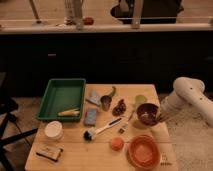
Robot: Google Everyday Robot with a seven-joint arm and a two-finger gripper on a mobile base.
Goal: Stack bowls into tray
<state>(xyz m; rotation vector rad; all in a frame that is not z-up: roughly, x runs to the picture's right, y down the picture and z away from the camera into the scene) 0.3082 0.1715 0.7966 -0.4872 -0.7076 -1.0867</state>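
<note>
The dark maroon bowl (148, 113) is held in the air over the right side of the wooden table. The glossy orange bowl (144, 151) sits at the front right corner. The green tray (60, 95) lies at the back left with a yellowish item (69, 112) inside. My gripper (161, 118) is at the maroon bowl's right rim, low over the table, with the white arm (190, 97) reaching in from the right.
Two blue sponges (91, 116), a metal cup (105, 103), a pale green cup (141, 100), a green pepper (112, 92), a brush (100, 130), a small orange fruit (116, 144), a white container (53, 130) and a packet (49, 152) lie on the table. A dark counter stands behind.
</note>
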